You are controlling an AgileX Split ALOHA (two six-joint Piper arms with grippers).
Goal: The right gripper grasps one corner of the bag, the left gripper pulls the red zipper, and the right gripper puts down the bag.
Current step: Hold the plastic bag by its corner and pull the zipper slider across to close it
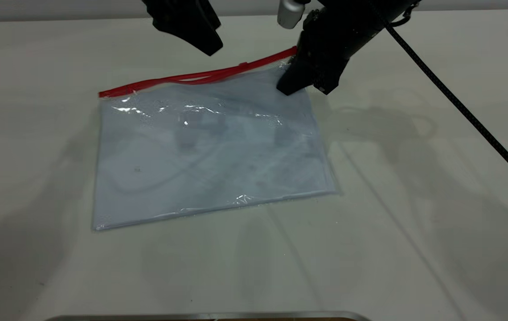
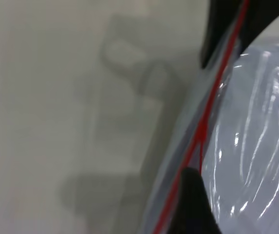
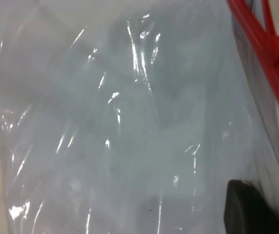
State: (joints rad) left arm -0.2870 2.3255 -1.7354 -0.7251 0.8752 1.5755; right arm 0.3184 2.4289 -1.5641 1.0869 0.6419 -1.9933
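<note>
Across the middle of the desk (image 1: 414, 249), a little toward the far edge, lies the bag (image 1: 209, 147), flat on its near side and lifted slightly at its far right corner. I read the white sheets inside as what keeps it from crumpling, which suits a one-corner hold.

My right arm reaches in from the far right corner of the desk, its braided cable (image 1: 459, 107) trailing back toward the right edge. The right gripper (image 1: 301, 80) sits on that far right corner of the bag, right where the red strip ends. From the outside view the fingers look closed down on the plastic, and the right wrist view shows one dark fingertip (image 3: 249, 209) pressed against the film, so I judge it has the corner pinched; the corner is raised, I think, to tension the zipper edge so the slider can run.

My left arm hangs over the far edge, left of the right arm. The left gripper (image 1: 200, 29) hovers above the desk just beyond the zipper line, holding nothing. Its wrist view shows dark fingers on either side of the red strip, so I take it as spread and lined up for the pull.

The red zipper (image 1: 191, 78) runs along the bag's far edge. Part of it gapes into two strands, and the small slider tab (image 1: 243, 65) sits toward the right end.
</note>
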